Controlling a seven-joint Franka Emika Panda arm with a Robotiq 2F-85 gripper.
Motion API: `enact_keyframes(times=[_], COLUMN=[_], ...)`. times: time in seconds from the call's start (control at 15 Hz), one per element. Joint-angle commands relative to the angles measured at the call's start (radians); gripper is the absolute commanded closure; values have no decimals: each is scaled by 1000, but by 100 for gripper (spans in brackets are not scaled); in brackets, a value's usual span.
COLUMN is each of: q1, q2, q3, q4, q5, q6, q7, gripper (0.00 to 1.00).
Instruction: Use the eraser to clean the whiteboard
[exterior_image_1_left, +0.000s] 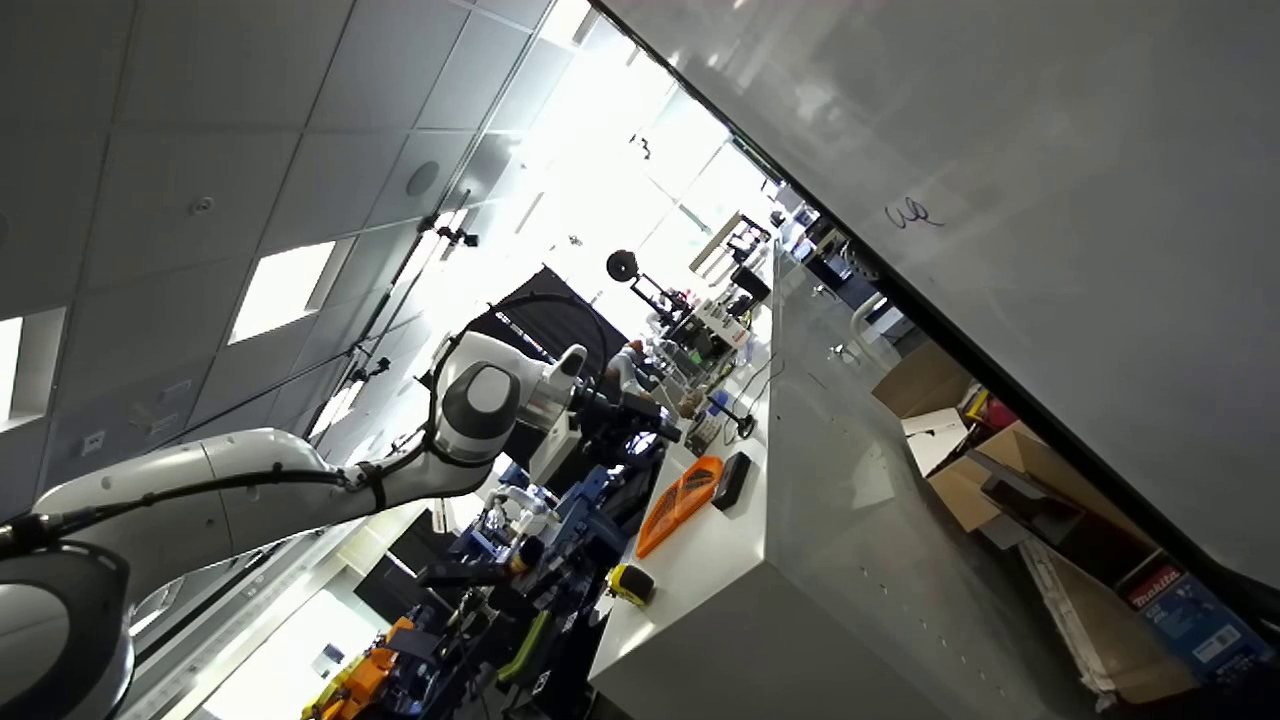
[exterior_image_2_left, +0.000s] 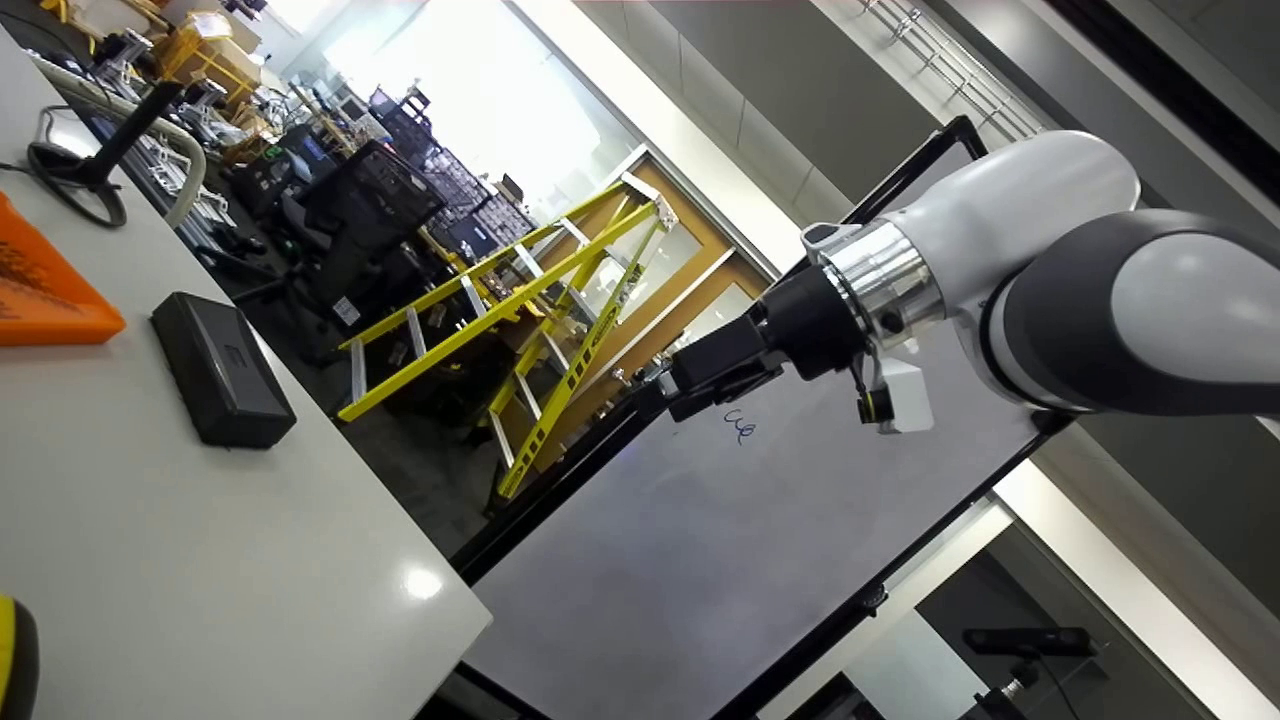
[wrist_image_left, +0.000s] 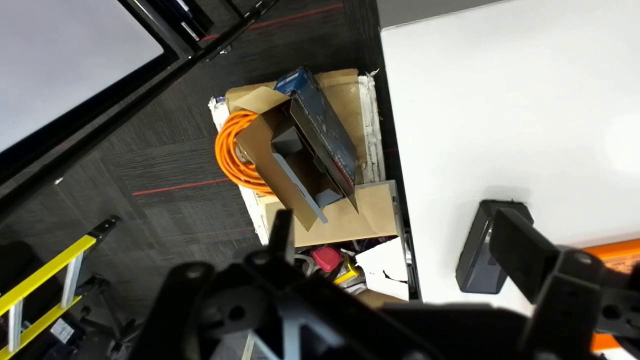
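Note:
The eraser, a black block (exterior_image_1_left: 733, 481), lies on the white table near its edge. It also shows in an exterior view (exterior_image_2_left: 222, 370) and in the wrist view (wrist_image_left: 478, 252), where one finger covers part of it. The whiteboard (exterior_image_1_left: 1060, 130) is a large grey-white panel with a dark frame and a small dark scribble. It also shows in an exterior view (exterior_image_2_left: 680, 570) and at the upper left of the wrist view (wrist_image_left: 65, 55). My gripper (wrist_image_left: 398, 232) is open and empty, with its fingers wide apart. It is in the air above, apart from the eraser.
An orange tool (exterior_image_1_left: 680, 505) lies beside the eraser, and a yellow-black tape measure (exterior_image_1_left: 630, 584) sits near the table's (exterior_image_1_left: 690, 600) corner. A black stand (exterior_image_2_left: 95, 165) is farther along. Open cardboard boxes (wrist_image_left: 330, 210) lie on the floor between table and whiteboard. A yellow ladder (exterior_image_2_left: 490, 318) stands behind.

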Motion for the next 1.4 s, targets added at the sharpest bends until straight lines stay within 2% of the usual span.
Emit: enact_keyframes(times=[0.0, 0.73, 1.13, 1.33], q1=[24, 95, 156, 183], q2=[80, 403, 535, 577], q3=[9, 2, -14, -28], q4=[90, 373, 437, 463], q5=[-17, -16, -46, -61], q6=[21, 47, 172, 188], q7=[6, 16, 27, 29], gripper=[0, 0, 0, 0])
